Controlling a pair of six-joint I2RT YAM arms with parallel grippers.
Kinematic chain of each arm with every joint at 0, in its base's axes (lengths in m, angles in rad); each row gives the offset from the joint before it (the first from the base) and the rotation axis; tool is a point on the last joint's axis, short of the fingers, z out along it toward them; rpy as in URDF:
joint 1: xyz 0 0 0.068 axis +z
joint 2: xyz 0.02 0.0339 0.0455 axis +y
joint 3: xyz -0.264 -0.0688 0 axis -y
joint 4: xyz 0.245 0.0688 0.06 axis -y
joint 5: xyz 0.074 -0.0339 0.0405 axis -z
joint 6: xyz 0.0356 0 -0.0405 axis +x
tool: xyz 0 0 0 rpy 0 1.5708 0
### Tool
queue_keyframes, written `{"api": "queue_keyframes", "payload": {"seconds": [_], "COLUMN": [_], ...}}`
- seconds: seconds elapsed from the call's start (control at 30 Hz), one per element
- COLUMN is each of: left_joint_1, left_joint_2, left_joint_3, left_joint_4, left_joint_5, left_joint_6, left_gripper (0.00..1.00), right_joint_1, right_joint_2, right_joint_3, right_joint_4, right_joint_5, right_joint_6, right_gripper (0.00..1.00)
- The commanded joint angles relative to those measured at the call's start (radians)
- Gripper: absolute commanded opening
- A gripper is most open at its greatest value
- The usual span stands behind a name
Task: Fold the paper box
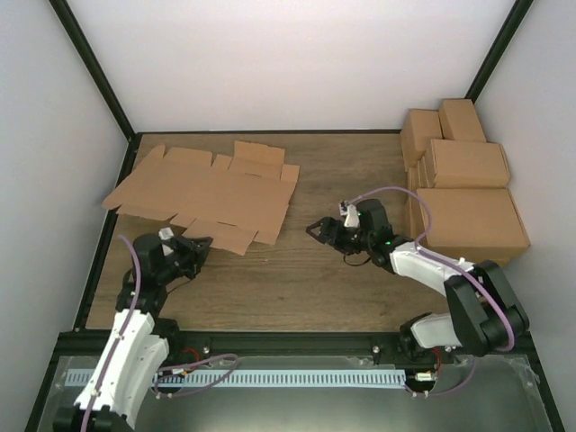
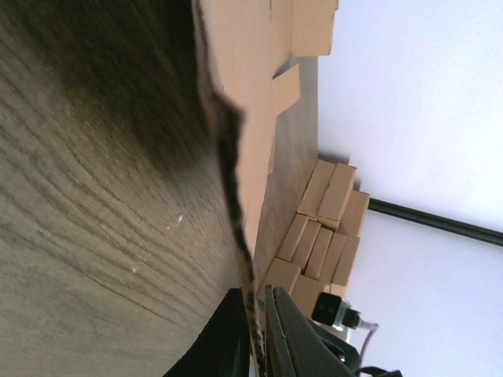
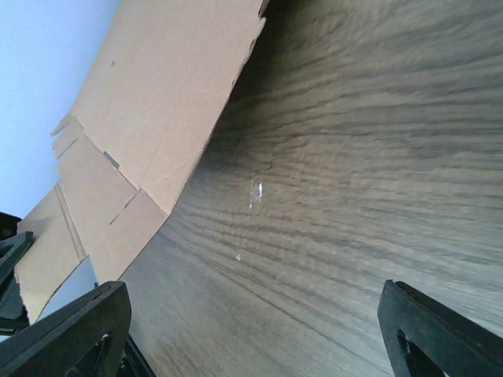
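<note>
At the box's near edge, the left gripper (image 2: pixel 253 306) is clamped on the box (image 1: pixel 207 193), the cardboard rim pinched between its two fingers (image 2: pixel 295 345). The box lies unfolded on the far left of the table (image 1: pixel 306 288). Toward the middle, the right gripper (image 1: pixel 315 229) sits low over the wood, jaws wide apart and holding nothing, near the box's right edge. Cartons (image 1: pixel 463 193) are stacked along the right wall.
</note>
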Motion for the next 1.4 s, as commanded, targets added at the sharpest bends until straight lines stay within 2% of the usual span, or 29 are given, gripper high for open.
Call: {"api": "queue_keyframes", "payload": {"seconds": [0.0, 0.07, 0.3, 0.7, 0.93, 1.23, 1.37], "left_joint_1": [-0.004, -0.004, -0.004, -0.004, -0.004, -0.004, -0.004], "left_joint_2": [-0.112, -0.153, -0.218, -0.239, -0.238, -0.222, -0.212], "left_joint_3": [-0.028, -0.047, -0.071, -0.069, -0.066, -0.045, -0.029], "left_joint_4": [-0.120, -0.139, -0.186, -0.215, -0.217, -0.217, -0.206], "left_joint_5": [0.007, 0.014, 0.028, 0.034, 0.034, 0.021, 0.022], "left_joint_6": [-0.072, -0.083, -0.095, -0.089, -0.090, -0.086, -0.074], "left_gripper": [0.08, 0.08, 0.08, 0.08, 0.08, 0.08, 0.08], "right_joint_1": [0.085, 0.114, 0.127, 0.141, 0.150, 0.153, 0.153], "right_joint_2": [0.059, 0.102, 0.257, 0.503, 0.597, 0.614, 0.597], "right_joint_3": [0.098, 0.129, 0.150, 0.298, 0.346, 0.354, 0.366], "right_joint_4": [0.051, 0.055, 0.205, 0.279, 0.294, 0.361, 0.352], "right_joint_5": [0.022, 0.052, 0.023, -0.075, -0.096, -0.131, -0.130], "right_joint_6": [0.074, 0.100, 0.261, 0.365, 0.367, 0.367, 0.347], "right_gripper": [0.88, 0.87, 0.72, 0.70, 0.61, 0.38, 0.18]}}
